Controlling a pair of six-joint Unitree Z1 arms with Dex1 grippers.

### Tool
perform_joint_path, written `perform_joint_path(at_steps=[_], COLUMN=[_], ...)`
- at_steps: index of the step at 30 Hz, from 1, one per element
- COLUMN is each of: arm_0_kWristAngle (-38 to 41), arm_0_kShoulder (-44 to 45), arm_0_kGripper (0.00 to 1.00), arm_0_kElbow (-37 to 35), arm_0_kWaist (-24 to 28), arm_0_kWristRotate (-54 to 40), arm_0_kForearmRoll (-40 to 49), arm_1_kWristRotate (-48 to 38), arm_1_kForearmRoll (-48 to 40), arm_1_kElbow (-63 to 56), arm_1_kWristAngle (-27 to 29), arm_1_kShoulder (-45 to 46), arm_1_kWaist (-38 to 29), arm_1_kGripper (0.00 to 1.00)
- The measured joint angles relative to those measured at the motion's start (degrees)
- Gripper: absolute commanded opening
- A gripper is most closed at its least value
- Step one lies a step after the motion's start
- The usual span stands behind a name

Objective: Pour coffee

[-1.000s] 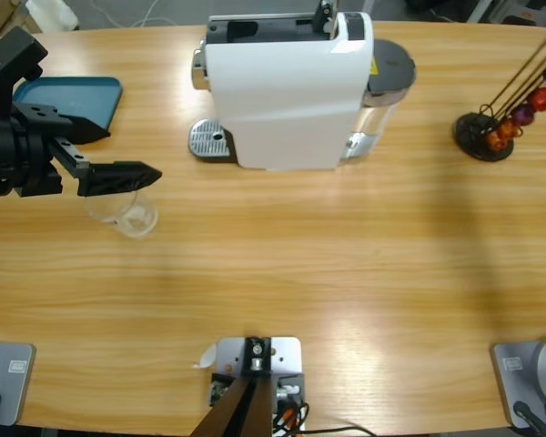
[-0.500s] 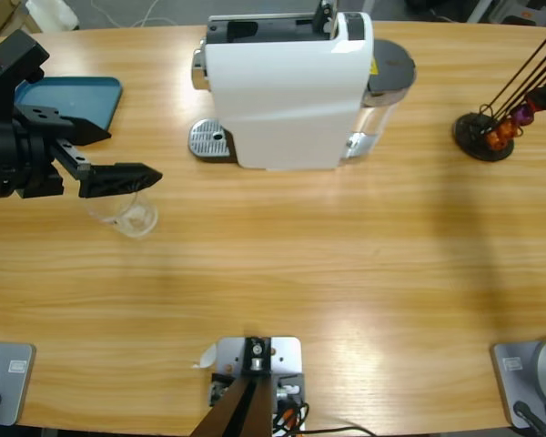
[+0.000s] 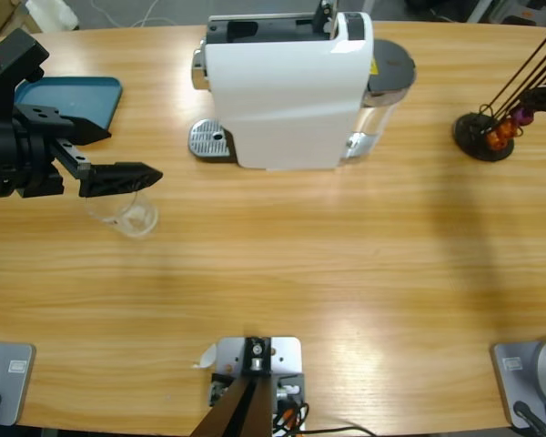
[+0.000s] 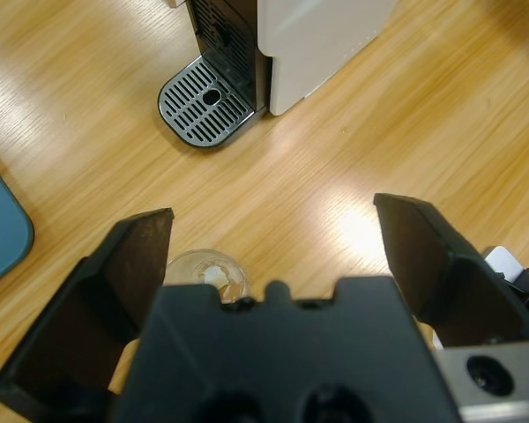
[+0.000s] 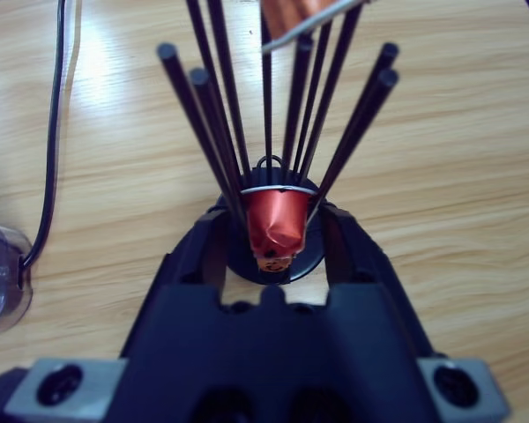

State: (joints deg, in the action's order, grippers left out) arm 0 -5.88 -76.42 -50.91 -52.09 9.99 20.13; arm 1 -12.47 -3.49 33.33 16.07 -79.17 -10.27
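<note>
The wooden table [image 3: 346,264] carries a white coffee machine [image 3: 287,86] at 12 o'clock, its drip grate [image 4: 204,107] facing left. A teal tray [image 3: 73,100] lies at 10 o'clock. The left gripper [image 3: 118,177], jaws spread wide and empty, hangs over the glass tumbler [image 3: 126,214] at 9 o'clock; any coffee in it can't be made out. The right gripper [image 5: 278,231], at 2 o'clock by the capsule rack [image 3: 484,137], is open around a red capsule [image 5: 276,220]
</note>
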Motion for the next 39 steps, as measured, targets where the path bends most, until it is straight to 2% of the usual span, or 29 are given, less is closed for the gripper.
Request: perform_joint_path(at_steps=[7,9,15,17,23,25,34,39], arm_0_kWristAngle=[0.0,0.0,0.0,0.0,-0.1,-0.2,-0.2,-0.2], arm_0_kShoulder=[0.0,0.0,0.0,0.0,0.0,0.0,0.0,0.0], arm_0_kGripper=[0.991,0.991,0.991,0.991,0.991,0.991,0.991,0.991], arm_0_kElbow=[0.0,0.0,0.0,0.0,0.0,0.1,0.2,0.2], arm_0_kWaist=[0.0,0.0,0.0,0.0,0.0,0.0,0.0,0.0], arm_0_kWristRotate=[0.0,0.0,0.0,0.0,0.0,0.0,0.0,0.0], arm_0_kForearmRoll=[0.0,0.0,0.0,0.0,0.0,0.0,0.0,-0.1], arm_1_kWristRotate=[0.0,0.0,0.2,0.3,0.7,0.8,0.8,0.9], arm_1_kForearmRoll=[-0.1,-0.3,-0.7,-0.8,-0.9,-1.0,-1.0,-1.0], arm_1_kElbow=[-0.1,-0.1,-0.1,-0.1,-0.3,-0.5,-0.6,-0.6], arm_1_kWristAngle=[-0.2,-0.5,-1.0,-1.1,-1.4,-1.5,-1.6,-1.6], arm_1_kShoulder=[-0.2,-0.3,-0.3,-0.3,-0.3,-0.3,-0.3,-0.3], arm_1_kWaist=[0.7,0.9,1.1,1.1,1.2,1.2,1.2,1.2], arm_1_kGripper=[0.373,0.308,0.256,0.137,0.127,0.057,0.055,0.011])
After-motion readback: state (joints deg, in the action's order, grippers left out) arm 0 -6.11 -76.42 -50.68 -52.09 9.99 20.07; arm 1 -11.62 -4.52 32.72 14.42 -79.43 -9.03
